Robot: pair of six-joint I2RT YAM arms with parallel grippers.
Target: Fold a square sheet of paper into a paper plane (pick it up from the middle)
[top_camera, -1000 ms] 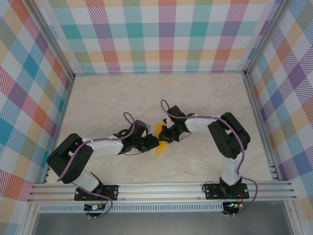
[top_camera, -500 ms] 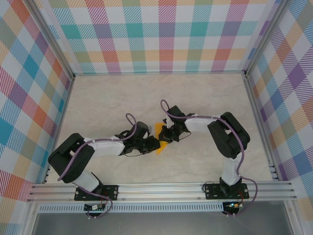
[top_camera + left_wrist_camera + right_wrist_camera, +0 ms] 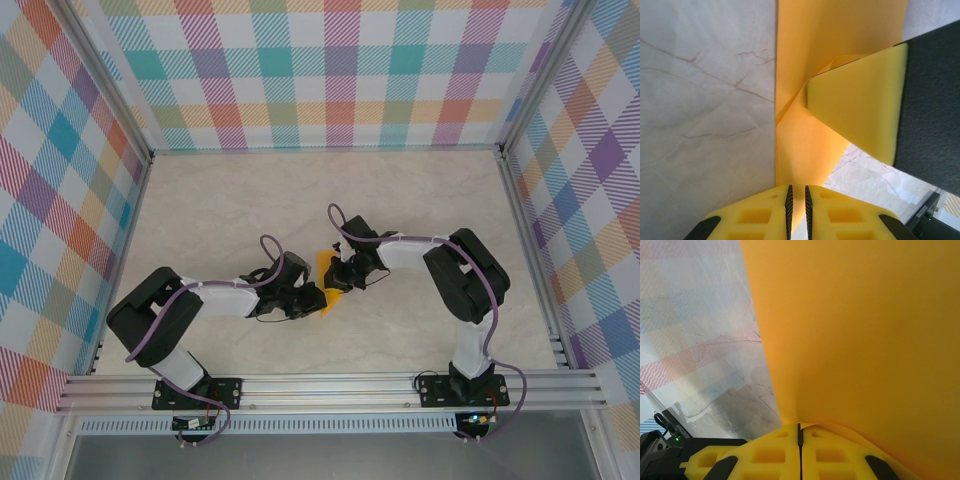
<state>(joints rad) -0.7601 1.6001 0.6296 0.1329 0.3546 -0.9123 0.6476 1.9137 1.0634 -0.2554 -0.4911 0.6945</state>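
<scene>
The square sheet of paper (image 3: 323, 267), orange-yellow and creased, lies on the table under both grippers at mid-table. My right gripper (image 3: 339, 277) is shut on its upper part; in the right wrist view the pads (image 3: 799, 427) meet with the paper (image 3: 865, 330) rising out of the seam. My left gripper (image 3: 318, 297) is partly open over the lower pointed end. In the left wrist view its jaws (image 3: 797, 192) stand a thin slit apart with the paper (image 3: 805, 150) showing between them. The right gripper's yellow finger (image 3: 860, 105) presses into the fold above.
The pale marble table (image 3: 230, 200) is fenced by checked walls. An aluminium rail (image 3: 330, 385) runs along the near edge, where both arm bases are bolted. The two arms bend in toward each other at the centre.
The left arm's elbow has shifted right and slightly forward. Its jaws have narrowed a little over the paper. The right arm and the paper have stayed nearly still.
</scene>
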